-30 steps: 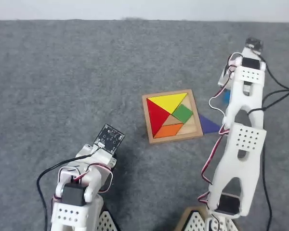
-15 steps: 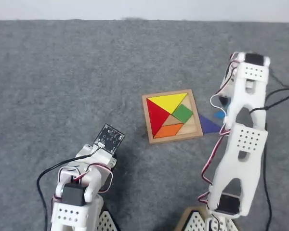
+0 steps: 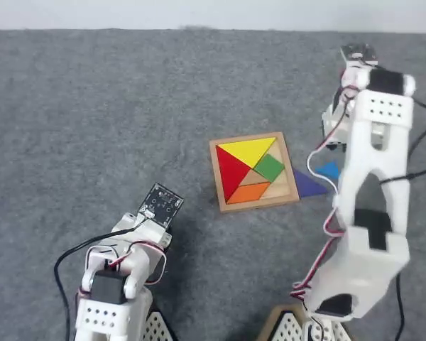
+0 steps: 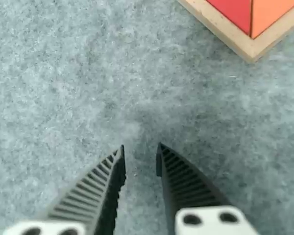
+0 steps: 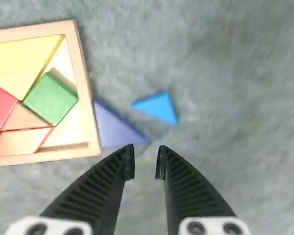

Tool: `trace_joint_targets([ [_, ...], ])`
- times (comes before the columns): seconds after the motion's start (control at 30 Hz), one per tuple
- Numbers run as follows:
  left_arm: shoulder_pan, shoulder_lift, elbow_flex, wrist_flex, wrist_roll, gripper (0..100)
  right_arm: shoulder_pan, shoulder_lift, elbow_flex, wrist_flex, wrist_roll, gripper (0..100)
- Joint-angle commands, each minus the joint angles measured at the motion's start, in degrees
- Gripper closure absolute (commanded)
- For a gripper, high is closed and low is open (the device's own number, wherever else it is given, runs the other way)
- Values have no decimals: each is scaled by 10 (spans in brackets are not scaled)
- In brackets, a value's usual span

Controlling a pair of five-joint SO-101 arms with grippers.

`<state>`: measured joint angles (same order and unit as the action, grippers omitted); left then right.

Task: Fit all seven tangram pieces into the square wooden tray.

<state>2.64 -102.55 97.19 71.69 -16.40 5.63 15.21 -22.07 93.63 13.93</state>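
blue triangle [image 5: 157, 108] near purple triangle [image 5: 112, 128], outside tray [image 5: 84, 73]

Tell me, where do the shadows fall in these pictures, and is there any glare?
High view: even light, a thin shadow by the lower left corner of the tray, no glare. Left wrist view: a dim shadow on the mat just ahead of the left gripper. Right wrist view: glare on the tray, washing out the orange piece.

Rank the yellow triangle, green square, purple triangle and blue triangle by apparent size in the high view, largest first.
1. yellow triangle, clearly largest.
2. green square and purple triangle: they look about alike, so they are left unranked.
3. blue triangle, smallest.
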Motion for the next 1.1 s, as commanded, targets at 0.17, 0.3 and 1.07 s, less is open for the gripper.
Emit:
trace_joint_targets([
  [0.17, -4, -7, -7, 3, -6, 902, -25, 28, 8, 6, 467, 899],
  [0.3, -4, -7, -7, 3, -6, 902, -23, 76, 8, 10, 586, 883],
  [1.07, -4, -7, -7, 3, -6, 902, 29, 246, 8, -76, 670, 731],
])
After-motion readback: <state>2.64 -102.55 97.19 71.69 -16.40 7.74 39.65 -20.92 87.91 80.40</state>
